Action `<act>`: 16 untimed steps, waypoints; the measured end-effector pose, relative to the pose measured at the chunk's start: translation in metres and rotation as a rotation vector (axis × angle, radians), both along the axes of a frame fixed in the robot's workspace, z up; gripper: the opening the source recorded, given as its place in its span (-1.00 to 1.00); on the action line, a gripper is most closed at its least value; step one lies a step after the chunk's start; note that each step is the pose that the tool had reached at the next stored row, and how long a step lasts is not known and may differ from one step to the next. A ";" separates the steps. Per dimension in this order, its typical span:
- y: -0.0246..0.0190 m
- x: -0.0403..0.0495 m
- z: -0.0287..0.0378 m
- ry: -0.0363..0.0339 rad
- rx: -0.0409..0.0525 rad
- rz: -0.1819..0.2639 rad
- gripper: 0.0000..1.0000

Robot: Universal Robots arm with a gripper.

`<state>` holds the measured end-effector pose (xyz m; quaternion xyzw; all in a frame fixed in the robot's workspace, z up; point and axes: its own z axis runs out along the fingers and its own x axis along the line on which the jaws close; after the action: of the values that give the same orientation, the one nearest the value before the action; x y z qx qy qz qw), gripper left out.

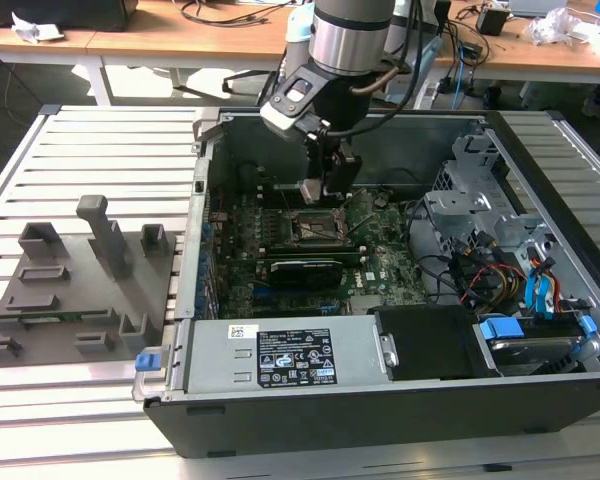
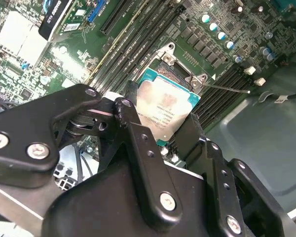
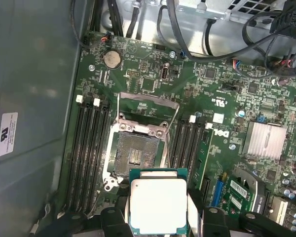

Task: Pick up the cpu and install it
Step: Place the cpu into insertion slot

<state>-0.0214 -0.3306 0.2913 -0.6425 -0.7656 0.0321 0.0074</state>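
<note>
The cpu (image 3: pixel 158 205), a flat square chip with a silvery top plate and a green rim, is held in my gripper (image 3: pixel 158 219), which is shut on its two sides. It hangs just short of the open black socket (image 3: pixel 135 155), whose metal load plate (image 3: pixel 148 106) is swung up. In the second wrist view the cpu (image 2: pixel 165 108) sits between the black fingers (image 2: pixel 124 111) above the socket frame (image 2: pixel 180 64). In the exterior view my gripper (image 1: pixel 323 188) reaches into the open computer case, carrying the cpu (image 1: pixel 310 190) a little above the socket (image 1: pixel 313 228).
Memory slots (image 3: pixel 89 143) flank the socket on both sides. A long black graphics card (image 1: pixel 305 270) lies just in front of it. A drive cage with cables (image 1: pixel 500 260) fills the case's right side. A grey fixture (image 1: pixel 80 280) stands on the slatted table at the exterior view's left.
</note>
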 end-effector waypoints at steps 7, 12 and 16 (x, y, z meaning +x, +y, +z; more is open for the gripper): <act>0.0000 0.0000 -0.0001 0.0000 -0.0008 -0.077 0.09; 0.0000 0.0000 -0.0003 0.0001 -0.0012 -0.132 0.09; 0.0000 0.0000 -0.0003 0.0000 -0.0015 -0.157 0.09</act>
<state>-0.0214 -0.3306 0.2910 -0.7006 -0.7127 0.0320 0.0094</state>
